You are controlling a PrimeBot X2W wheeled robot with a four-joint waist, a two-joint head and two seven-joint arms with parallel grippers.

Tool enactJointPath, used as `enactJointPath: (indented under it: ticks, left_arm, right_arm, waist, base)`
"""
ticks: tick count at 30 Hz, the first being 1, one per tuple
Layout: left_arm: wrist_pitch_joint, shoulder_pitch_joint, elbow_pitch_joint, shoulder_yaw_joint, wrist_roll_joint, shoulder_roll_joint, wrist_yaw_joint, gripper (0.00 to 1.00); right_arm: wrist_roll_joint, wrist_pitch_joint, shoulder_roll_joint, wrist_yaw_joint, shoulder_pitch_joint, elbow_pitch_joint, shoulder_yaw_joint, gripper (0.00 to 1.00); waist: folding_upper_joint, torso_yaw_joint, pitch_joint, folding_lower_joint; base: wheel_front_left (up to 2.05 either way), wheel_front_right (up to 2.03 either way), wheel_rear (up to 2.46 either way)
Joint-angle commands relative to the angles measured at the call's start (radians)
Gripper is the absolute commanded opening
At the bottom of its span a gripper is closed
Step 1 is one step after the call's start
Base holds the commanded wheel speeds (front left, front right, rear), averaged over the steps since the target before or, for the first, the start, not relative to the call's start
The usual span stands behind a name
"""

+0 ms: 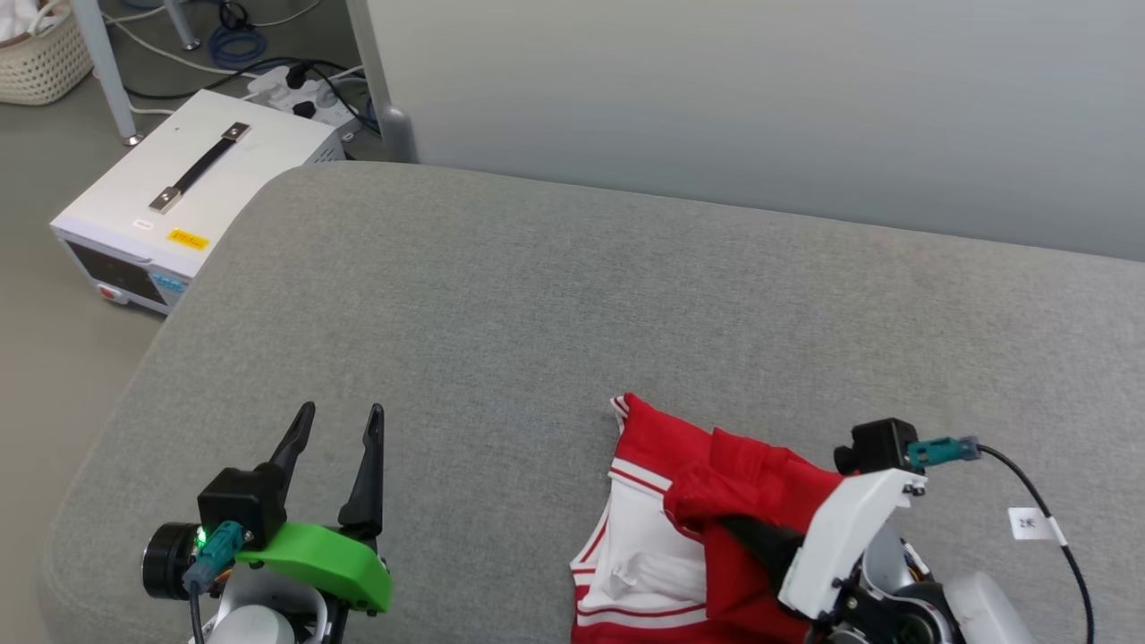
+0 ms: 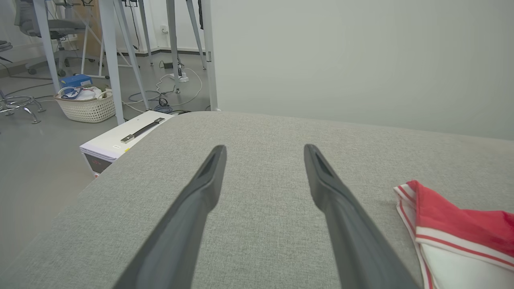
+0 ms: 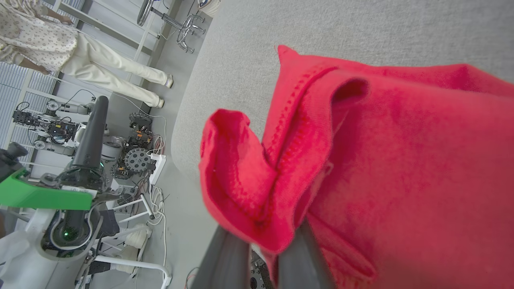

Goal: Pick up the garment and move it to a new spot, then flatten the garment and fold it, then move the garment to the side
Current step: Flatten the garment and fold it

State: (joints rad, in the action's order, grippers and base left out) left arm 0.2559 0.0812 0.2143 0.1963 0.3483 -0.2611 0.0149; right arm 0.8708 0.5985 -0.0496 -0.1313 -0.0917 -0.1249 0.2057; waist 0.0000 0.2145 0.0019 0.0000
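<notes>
The garment, red with white panels and red-white striped trim, lies bunched at the near right of the grey cushioned surface. My right gripper is shut on a raised red fold of it. In the right wrist view the red cloth drapes over my right gripper, pinched between the two dark fingers. My left gripper stands open over bare surface left of the garment, with nothing in it. The left wrist view shows its spread fingers and the garment's striped corner at the right.
The surface's rounded left edge drops to the floor, where a white box with a black handle stands close by. A wicker basket, cables and table legs lie beyond. A pale wall runs behind. A person stands far off.
</notes>
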Motion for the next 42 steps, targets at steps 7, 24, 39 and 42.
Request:
enactJointPath:
  ticks: [7,24,39,42]
  left_arm:
    - [0.006,-0.005,0.005,-0.004,-0.012,0.003,0.011,1.00]
    - [0.006,-0.005,0.027,-0.006,-0.015,-0.001,0.014,1.00]
    - [0.006,-0.006,-0.020,-0.001,0.001,0.019,0.020,1.00]
    - [0.006,-0.002,-0.035,-0.004,0.003,0.030,0.023,1.00]
  right_arm:
    - [-0.004,-0.118,-0.001,0.001,-0.118,-0.192,0.077,0.00]
    - [-0.039,-0.178,-0.001,0.001,-0.241,-0.281,0.311,1.00]
    - [-0.367,-0.224,-0.122,0.001,-0.264,-0.074,0.091,1.00]
    - [-0.426,-0.275,-0.187,0.001,-0.252,-0.022,0.048,1.00]
  waist:
    - [0.0000,0.036,0.013,0.0000]
    - [0.0000,0.029,-0.006,0.0000]
    - [0.0000,-0.066,-0.020,0.0000]
    - [0.0000,-0.081,-0.014,0.0000]
  base:
    - [0.00,0.00,0.00]
    - [0.00,0.00,0.00]
    - [0.00,0.00,0.00]
    - [0.00,0.00,0.00]
